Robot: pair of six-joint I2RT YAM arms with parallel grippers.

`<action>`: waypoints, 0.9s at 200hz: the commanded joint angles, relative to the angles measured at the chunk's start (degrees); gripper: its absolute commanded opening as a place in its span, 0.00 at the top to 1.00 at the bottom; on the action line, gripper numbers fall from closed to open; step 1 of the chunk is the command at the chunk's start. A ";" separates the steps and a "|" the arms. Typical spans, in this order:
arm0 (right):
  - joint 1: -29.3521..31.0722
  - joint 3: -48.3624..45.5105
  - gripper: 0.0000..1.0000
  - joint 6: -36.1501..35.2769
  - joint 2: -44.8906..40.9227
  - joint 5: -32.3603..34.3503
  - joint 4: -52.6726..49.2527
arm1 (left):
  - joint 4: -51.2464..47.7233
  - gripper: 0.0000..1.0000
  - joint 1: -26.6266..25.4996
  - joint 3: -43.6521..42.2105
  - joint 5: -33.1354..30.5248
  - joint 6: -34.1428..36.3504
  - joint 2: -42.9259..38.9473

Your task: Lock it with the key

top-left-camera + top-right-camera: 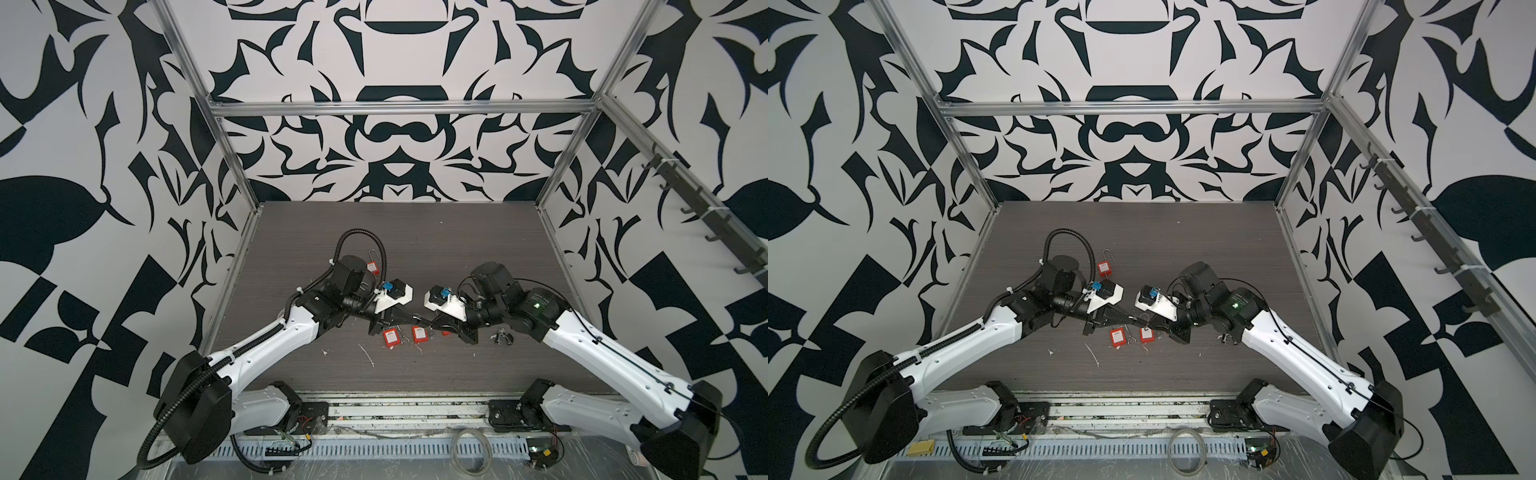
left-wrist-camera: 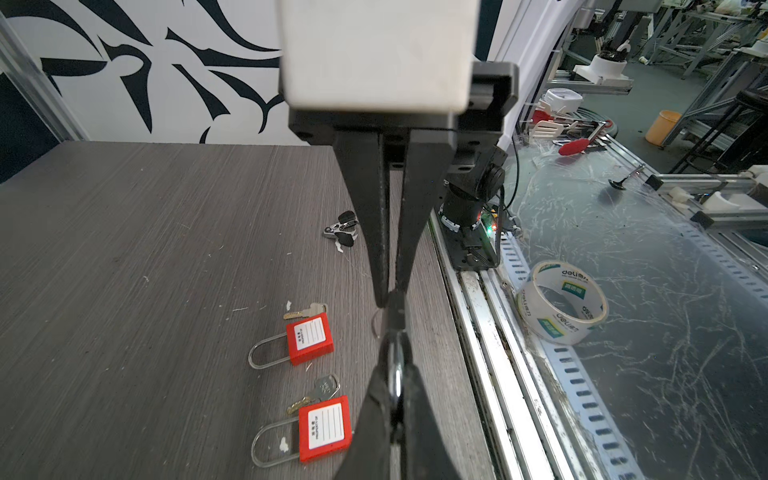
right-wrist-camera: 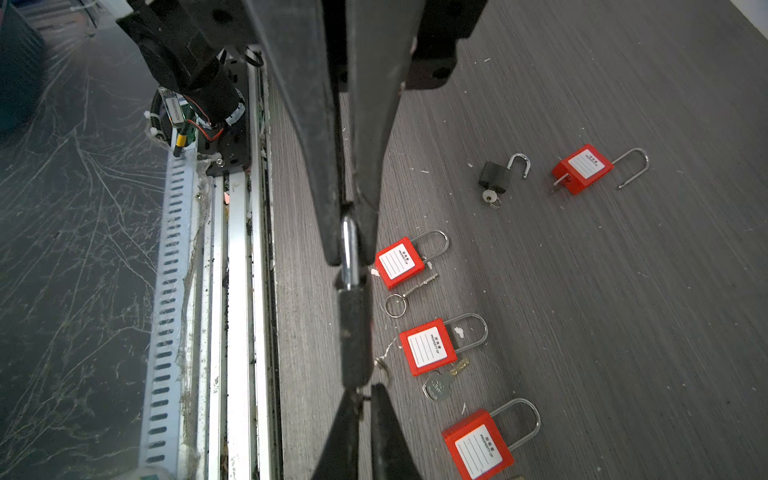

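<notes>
Black padlock (image 3: 353, 332), small, with a silver shackle, is held level in the air between two robot claws that meet tip to tip above a grey wood-grain table (image 3: 602, 311). The left claw is clamped on the shackle, with one dark finger on either side of the bright metal bar. The right claw is clenched tight at the opposite, base end of the black padlock. What its tips pinch there is too small to make out, though a thin wire ring (image 3: 382, 368) dangles beside that end. Whether the shackle is latched cannot be told. On the table just beside and below the claws lies a row of red plastic locks with white labels and closed shackles. One red padlock (image 3: 399, 262) is next to the left claw's tips. A second red padlock (image 3: 428, 347) lies alongside the held lock's body, and a third red padlock (image 3: 478, 451) is beside the right claw's fingers. A silver key on a ring (image 3: 409, 291) lies between the first two, and a loose silver key (image 3: 440, 384) lies between the last two. Well apart from the claws rest a spare black padlock (image 3: 492, 172) with its shackle swung open and a key in its base, and a fourth red padlock (image 3: 582, 168), also open. A bunch of black-headed keys (image 2: 343, 230) lies on the table beyond the right claw. A roll of clear tape (image 2: 561, 303) sits off the table, past its metal edge rail.
</notes>
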 commanded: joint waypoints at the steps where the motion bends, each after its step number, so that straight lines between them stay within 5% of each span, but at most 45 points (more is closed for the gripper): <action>1: 0.24 0.43 0.91 1.01 0.23 -2.03 2.64 | -0.76 1.00 -0.58 0.21 1.19 0.65 -0.49; 26: 0.26 0.60 1.00 -0.07 0.49 -1.63 1.09 | -1.03 1.00 -0.58 0.24 0.79 1.10 -0.69; 130: -1.19 -1.74 1.00 -4.17 1.37 0.05 -3.33 | -11.66 1.00 1.60 1.36 -3.66 6.96 -5.50; 180: -2.13 -1.37 1.00 0.28 3.54 1.49 1.43 | -26.00 1.00 2.64 6.10 -8.60 10.77 -4.16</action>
